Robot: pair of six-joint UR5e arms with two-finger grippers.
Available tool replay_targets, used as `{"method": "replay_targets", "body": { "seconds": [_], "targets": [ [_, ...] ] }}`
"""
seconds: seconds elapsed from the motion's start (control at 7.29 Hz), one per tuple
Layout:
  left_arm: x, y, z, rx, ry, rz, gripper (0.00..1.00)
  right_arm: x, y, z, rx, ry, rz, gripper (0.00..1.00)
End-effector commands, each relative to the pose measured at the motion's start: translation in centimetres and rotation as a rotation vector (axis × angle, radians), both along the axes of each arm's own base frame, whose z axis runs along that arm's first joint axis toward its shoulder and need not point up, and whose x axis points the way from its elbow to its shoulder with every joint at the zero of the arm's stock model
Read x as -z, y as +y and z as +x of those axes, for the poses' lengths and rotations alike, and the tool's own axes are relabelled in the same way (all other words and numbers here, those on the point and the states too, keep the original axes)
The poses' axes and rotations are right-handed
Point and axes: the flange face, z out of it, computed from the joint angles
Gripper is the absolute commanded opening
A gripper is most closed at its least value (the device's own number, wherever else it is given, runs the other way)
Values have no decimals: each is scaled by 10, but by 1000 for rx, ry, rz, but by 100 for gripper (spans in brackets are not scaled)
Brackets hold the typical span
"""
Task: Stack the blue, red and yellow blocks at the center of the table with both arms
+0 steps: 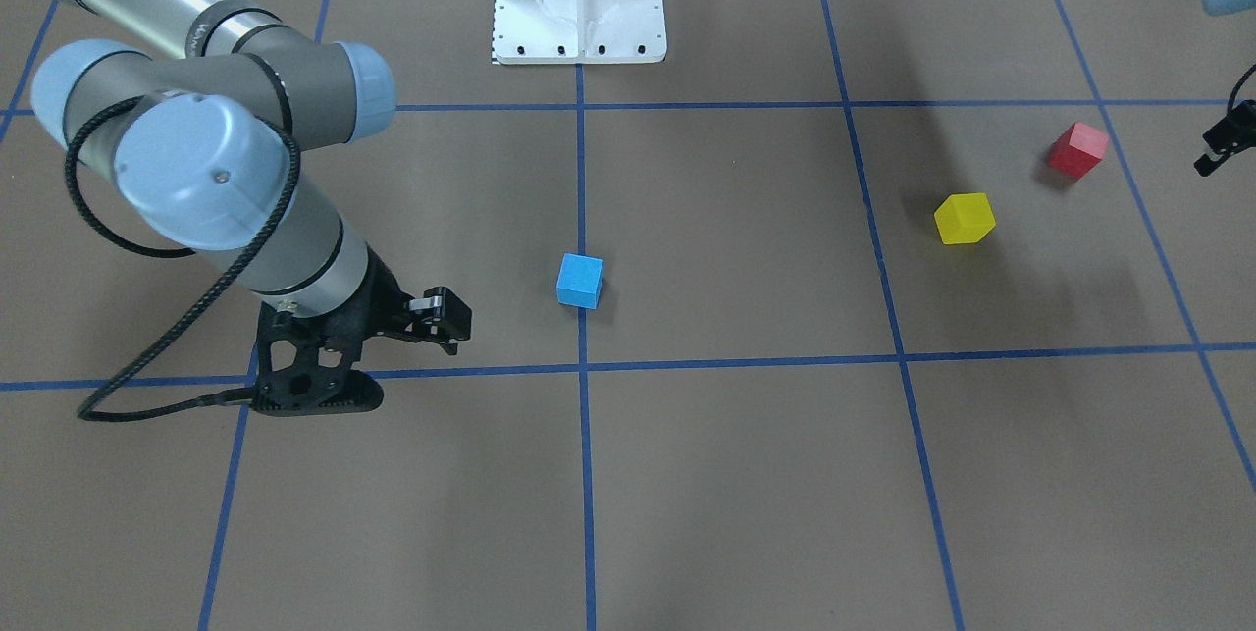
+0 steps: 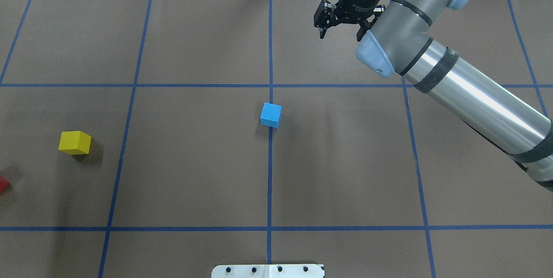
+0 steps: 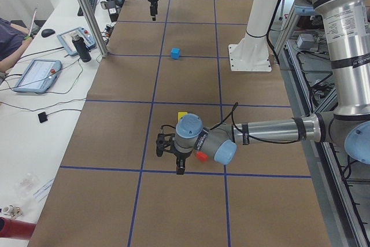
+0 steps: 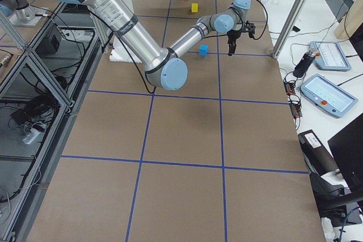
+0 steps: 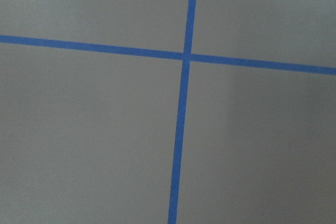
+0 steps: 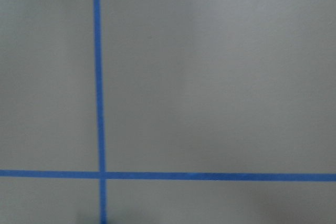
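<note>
The blue block (image 1: 579, 280) (image 2: 271, 114) sits at the table's centre, on the middle tape line. The yellow block (image 1: 965, 218) (image 2: 75, 142) and the red block (image 1: 1077, 150) (image 2: 2, 184) lie apart on the robot's left side. My right gripper (image 2: 341, 32) (image 1: 446, 315) is open and empty, over the far side of the table, beyond and to the right of the blue block. My left gripper (image 1: 1220, 148) shows only at the frame edge beside the red block. In the exterior left view it (image 3: 169, 157) hangs close by the red block. I cannot tell whether it is open. Both wrist views show only table and tape.
The white robot base (image 1: 579, 3) (image 2: 268, 270) stands at the table's near edge. Blue tape lines (image 2: 270, 183) divide the brown table. An operators' desk with tablets (image 3: 37, 73) (image 4: 329, 92) and metal posts (image 3: 87, 10) runs along the far side.
</note>
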Motion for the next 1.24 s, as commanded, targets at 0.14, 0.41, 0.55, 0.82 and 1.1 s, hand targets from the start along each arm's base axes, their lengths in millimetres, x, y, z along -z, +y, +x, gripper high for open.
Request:
{"method": "replay_targets", "body": {
  "seconds": [0.14, 0.41, 0.55, 0.82, 1.1],
  "targets": [
    [1, 45, 71, -214, 12, 171, 100, -57, -11, 39, 28, 38, 34, 99],
    [26, 62, 100, -335, 38, 248, 100, -67, -11, 41, 36, 47, 31, 99],
    [26, 67, 98, -382, 28, 293, 99, -71, -11, 41, 36, 49, 27, 99],
    [16, 74, 93, -416, 10, 308, 99, -71, -11, 41, 33, 49, 24, 99],
    [4, 74, 91, -414, -11, 298, 99, -71, -10, 39, 32, 49, 19, 99]
  ]
}}
